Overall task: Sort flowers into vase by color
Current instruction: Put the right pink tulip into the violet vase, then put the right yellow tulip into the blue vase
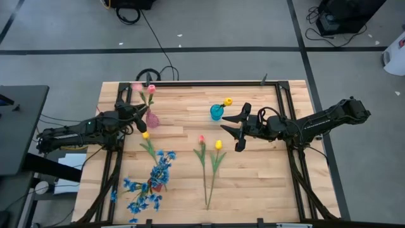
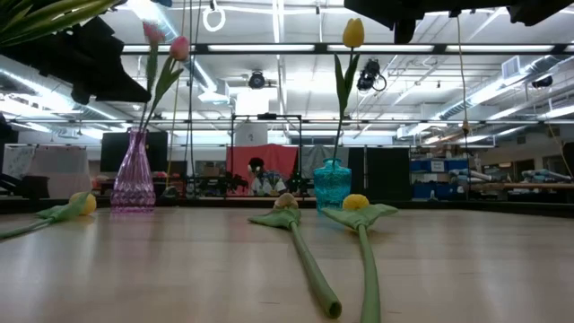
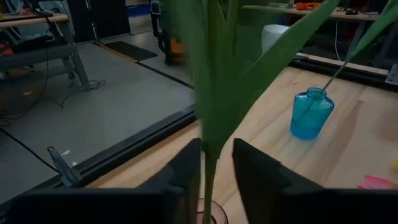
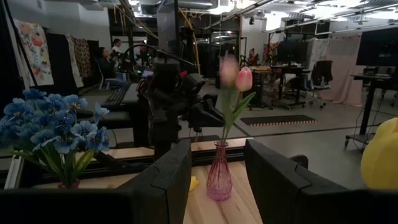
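A pink vase (image 1: 152, 118) at the far left holds two pink tulips (image 2: 179, 47). My left gripper (image 3: 217, 171) is just above its rim (image 3: 208, 218), open, with one tulip's green stem (image 3: 209, 158) upright between the fingers. A blue vase (image 1: 217, 113) holds one yellow tulip (image 1: 228, 101). My right gripper (image 1: 235, 130) hangs open and empty just near of it. Lying flat on the table are a yellow tulip (image 1: 145, 135), a pink tulip (image 1: 201, 138) and another yellow tulip (image 1: 218, 144). My left gripper's fingers come in level, one on each side of the tulip's stem (image 3: 209, 180) just above the pink vase's rim. The stem stands close against one finger (image 3: 189, 171), with a gap to the other. I cannot tell whether it touches.
Bushy blue sprays (image 1: 158, 171) sit at the near left, one upright over something red (image 4: 68, 184), more lying nearer the edge (image 1: 140, 199). Black rails (image 1: 281, 107) run along the table's sides. Bare wood shows at the near right.
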